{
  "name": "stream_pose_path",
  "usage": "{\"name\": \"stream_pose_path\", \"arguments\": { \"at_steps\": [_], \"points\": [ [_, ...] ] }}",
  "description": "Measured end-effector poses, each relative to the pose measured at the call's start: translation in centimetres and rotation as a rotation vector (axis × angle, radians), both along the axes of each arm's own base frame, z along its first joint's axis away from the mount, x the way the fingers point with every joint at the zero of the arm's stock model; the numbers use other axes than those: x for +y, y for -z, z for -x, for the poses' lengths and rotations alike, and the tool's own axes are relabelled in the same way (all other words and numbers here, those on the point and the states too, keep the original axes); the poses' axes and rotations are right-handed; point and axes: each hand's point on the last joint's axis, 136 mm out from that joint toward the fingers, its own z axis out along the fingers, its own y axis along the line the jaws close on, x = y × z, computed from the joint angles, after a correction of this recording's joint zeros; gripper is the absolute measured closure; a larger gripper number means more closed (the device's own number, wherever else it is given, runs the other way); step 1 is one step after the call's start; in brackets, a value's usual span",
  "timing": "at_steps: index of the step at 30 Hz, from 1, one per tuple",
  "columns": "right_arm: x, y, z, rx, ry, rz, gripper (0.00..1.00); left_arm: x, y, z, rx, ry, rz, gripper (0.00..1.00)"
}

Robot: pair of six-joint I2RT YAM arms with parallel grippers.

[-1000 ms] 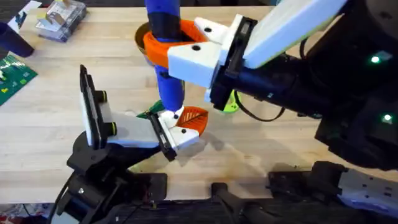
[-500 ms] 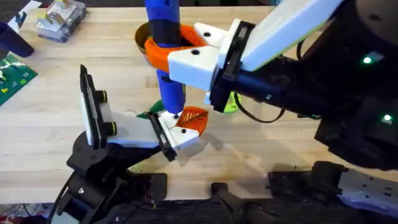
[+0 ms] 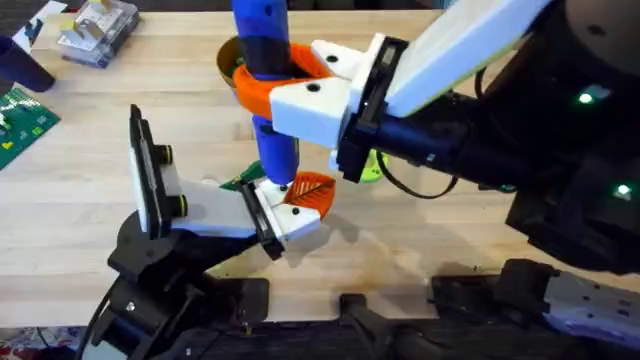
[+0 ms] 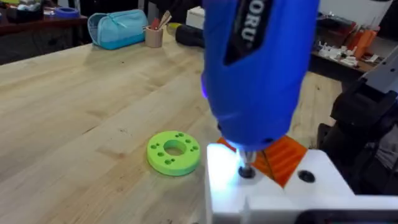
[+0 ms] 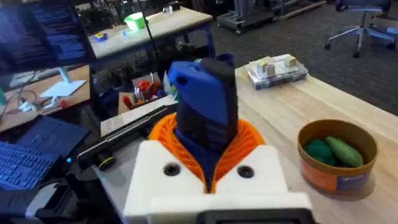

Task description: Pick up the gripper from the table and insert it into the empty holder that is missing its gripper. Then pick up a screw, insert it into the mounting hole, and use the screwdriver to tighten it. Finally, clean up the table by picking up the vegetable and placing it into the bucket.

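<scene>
Screwdriver [image 3: 268, 90] stands upright at centre of the overhead frame, long axis near vertical, bit down, tip on the white holder [image 3: 292, 222] at lower centre. We see the right gripper [image 3: 285, 85] clamped around its blue body, orange ribbed pads on both sides; the right wrist view shows the blue barrel [image 5: 205, 112] wedged between those orange pads [image 5: 245, 140]. In the left wrist view the metal bit meets a hole in the white block [image 4: 261, 186], lit bright right under the tool. The orange gripper [image 3: 312, 189] sits in the holder, just right of the bit, ribs facing up.

Left gripper: closed.

Surface is a pale wood table [image 3: 420, 230]. The dark green vegetable [image 3: 238, 183] lies on it just left of the bit, partly hidden. A lime-green disc [image 4: 173, 152] lies flat beside the holder. The bucket [image 5: 337, 155] stands farther back, green pieces inside. Upper left of the overhead frame: a clear plastic box [image 3: 98, 30] and a green circuit board [image 3: 20, 122]. Beyond the table, desks, a laptop and an office chair.
</scene>
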Motion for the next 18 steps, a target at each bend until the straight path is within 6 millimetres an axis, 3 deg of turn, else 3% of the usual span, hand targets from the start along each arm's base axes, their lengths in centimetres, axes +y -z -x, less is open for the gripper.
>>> {"name": "stream_pose_path", "arguments": {
  "at_steps": [9,15,18],
  "points": [
    [0.1,-0.5,0.3,-0.021,-0.018,-0.014,0.976,0.0,0.0,0.1,0.004,0.003,0.001,0.982],
    [0.1,-5.6,1.9,-0.185,-0.095,-0.183,0.976,0.0,0.0,0.0,0.004,0.003,0.001,0.982],
    [-0.4,-6.7,1.8,-0.221,-0.093,-0.219,0.976,0.0,0.0,0.1,0.002,0.003,0.0,0.982]
  ]
}}
